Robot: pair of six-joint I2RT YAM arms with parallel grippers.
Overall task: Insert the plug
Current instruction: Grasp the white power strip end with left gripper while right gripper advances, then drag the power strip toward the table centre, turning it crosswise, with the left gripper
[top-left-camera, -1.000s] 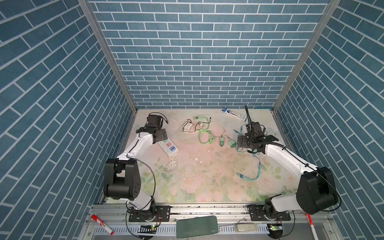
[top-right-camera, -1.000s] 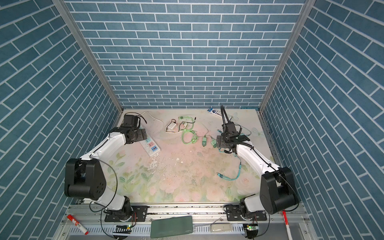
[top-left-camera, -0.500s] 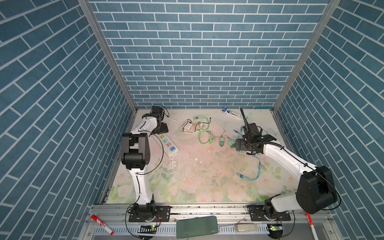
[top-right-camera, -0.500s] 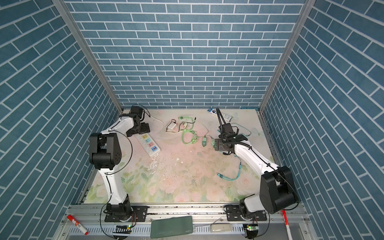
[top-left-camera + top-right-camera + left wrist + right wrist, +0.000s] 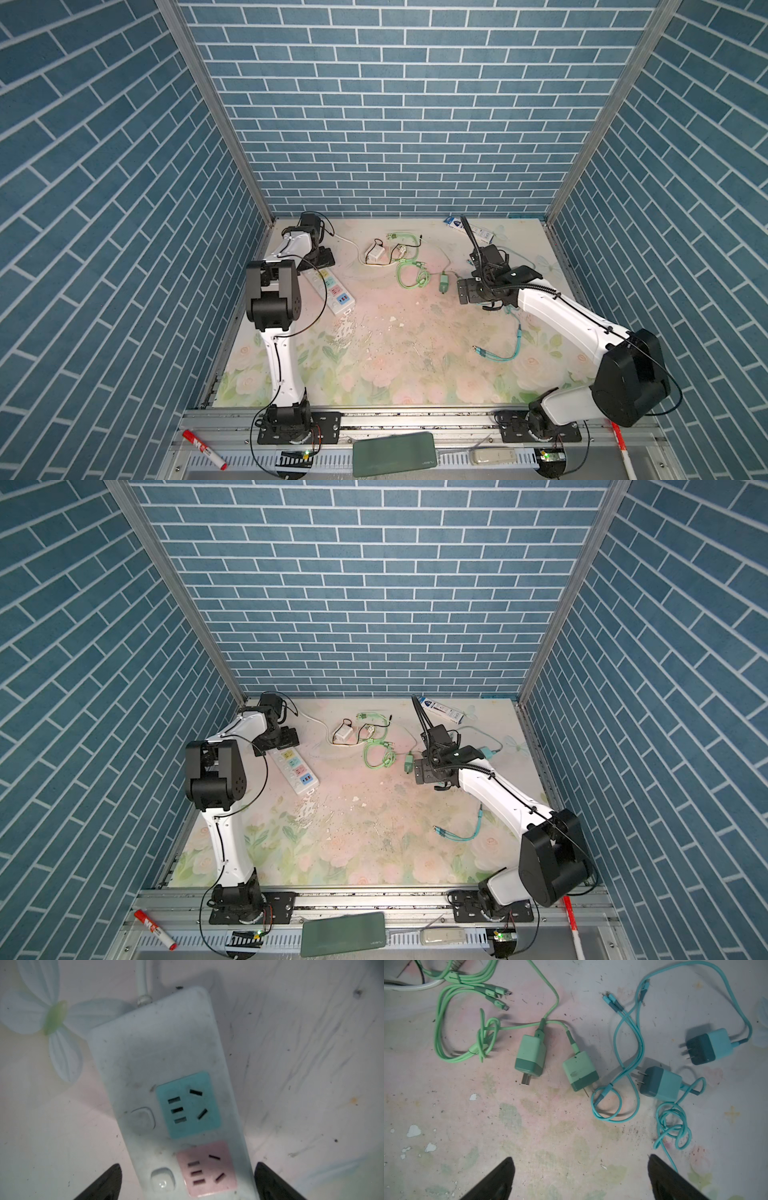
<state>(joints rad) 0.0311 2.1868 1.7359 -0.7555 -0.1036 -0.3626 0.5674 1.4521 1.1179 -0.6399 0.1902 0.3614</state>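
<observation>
left tool [image 5: 188,1167]: spread wide, gripping nothing; hovering over the cord end of the power strip [image 5: 158,1053], fingers straddling it on either side of the pink socket [image 5: 206,1168].
right tool [image 5: 580,1158]: spread wide, empty; hanging over bare surface [image 5: 550,1136], just short of the plugs.
plugs: two green plugs [image 5: 530,1055] and two blue plugs [image 5: 660,1083] are lying loose mid-surface, none seated. Can't tell which one is the target.
strip: lying by the left wall in both top views [image 5: 332,289], well apart from the plugs; blue socket [image 5: 188,1105] and pink socket are both sitting empty.
step: looks like pre-grasp, nothing picked up yet.
risk 1: green plugs are lying just beside each other, so a finger may be clipping the neighbour on closing.
risk 2: blue cable [image 5: 629,1068] is crossing the nearer blue plug's prongs, so a lift may be dragging the tangle along.
risk 3: strip isn't clamped, so push-in force may be sliding it.
risk 4: a plug gripped skewed means prongs missing the slots.
</observation>
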